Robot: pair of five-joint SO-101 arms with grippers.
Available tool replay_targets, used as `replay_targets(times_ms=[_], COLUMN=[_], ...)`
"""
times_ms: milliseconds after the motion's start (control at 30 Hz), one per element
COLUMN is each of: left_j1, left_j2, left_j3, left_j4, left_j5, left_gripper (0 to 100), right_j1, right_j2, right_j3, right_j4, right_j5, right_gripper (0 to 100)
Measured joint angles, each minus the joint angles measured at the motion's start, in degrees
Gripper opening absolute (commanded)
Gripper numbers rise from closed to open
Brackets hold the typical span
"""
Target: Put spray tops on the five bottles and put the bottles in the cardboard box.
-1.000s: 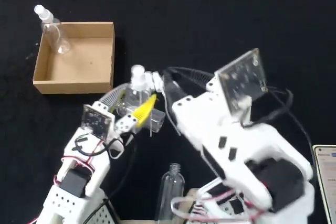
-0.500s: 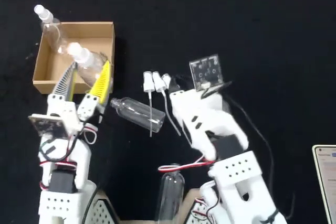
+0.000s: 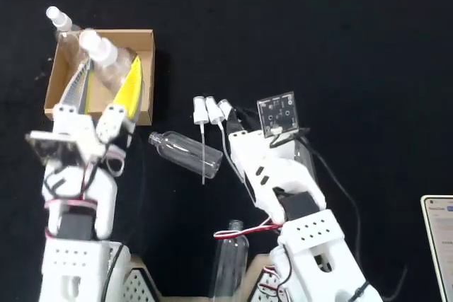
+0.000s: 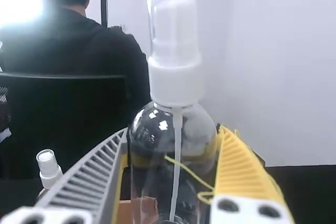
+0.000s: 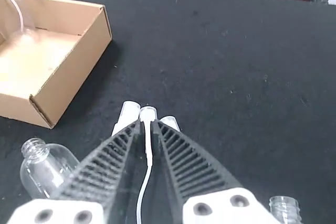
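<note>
My left gripper (image 3: 107, 70) is shut on a clear bottle (image 3: 113, 74) with a white spray top, holding it upright over the cardboard box (image 3: 141, 104). The left wrist view has that bottle (image 4: 173, 145) between the grey and yellow fingers. A second capped bottle (image 3: 65, 33) leans at the box's far left corner. An uncapped bottle (image 3: 180, 152) lies on the table. Three spray tops (image 3: 210, 109) lie beside it. My right gripper (image 5: 147, 124) is closed narrowly on the middle spray top (image 5: 148, 113), whose tube runs between the fingers. Another uncapped bottle (image 3: 230, 252) lies near the front.
The table is covered in black cloth (image 3: 340, 47) with open room to the right and back. A phone-like screen (image 3: 439, 245) lies at the right edge. A person sits in the room behind, seen in the left wrist view.
My left arm carried the capped bottle from the table's middle to above the box. My right arm dropped down and settled at the spray tops.
</note>
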Motion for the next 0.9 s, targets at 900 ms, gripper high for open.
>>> replay_targets(times_ms=[900], left_j1=[-5.7], left_j2=[77.9], left_j3=[-22.9], left_j4=[-41.9], left_j5=[0.0], left_gripper=[17], right_j1=[0.0], right_j2=[0.0], right_j3=[0.4], right_j4=[-1.8], right_j5=[0.0], right_gripper=[2.2])
